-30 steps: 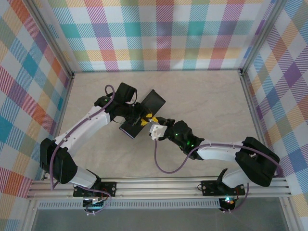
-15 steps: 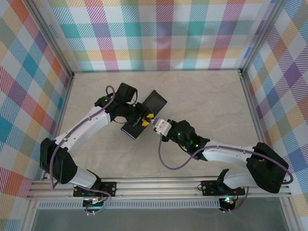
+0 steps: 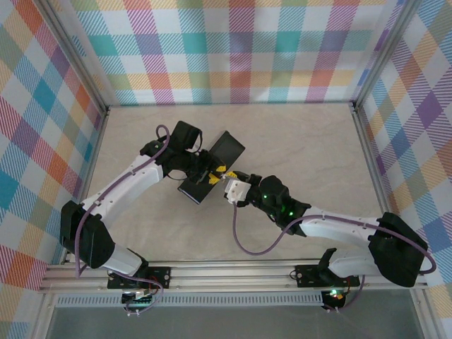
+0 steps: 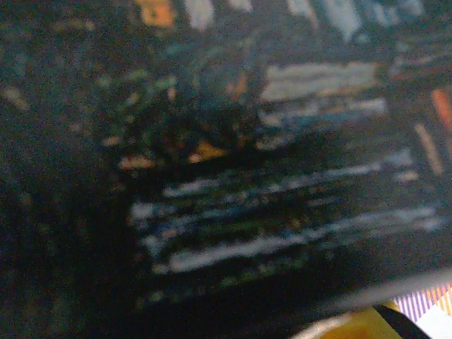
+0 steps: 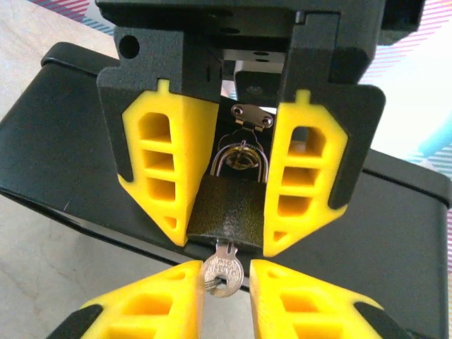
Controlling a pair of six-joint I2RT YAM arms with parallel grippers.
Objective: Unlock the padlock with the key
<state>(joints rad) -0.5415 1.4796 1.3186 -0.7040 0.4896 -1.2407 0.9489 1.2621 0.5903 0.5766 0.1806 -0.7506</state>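
I count one padlock point(image 5: 227, 212), one key point(image 5: 222, 274), one black box point(image 5: 63, 141) and my two grippers. The surface point(image 3: 296, 148) is pale and marbled, closed in on the left, right and far sides by plaid walls point(image 3: 233, 49). The box lies left of the middle with its lid shut, so I can't see inside. The padlock's shackle point(image 5: 240, 159) passes through the hasp point(image 5: 253, 116) on the box's right side. My left gripper point(image 5: 224, 240) clamps the padlock's body between both fingers. The key sits in the padlock's near end, head out. My right gripper point(image 5: 226, 272) is narrow, its fingers flanking that head. They do not pinch it.
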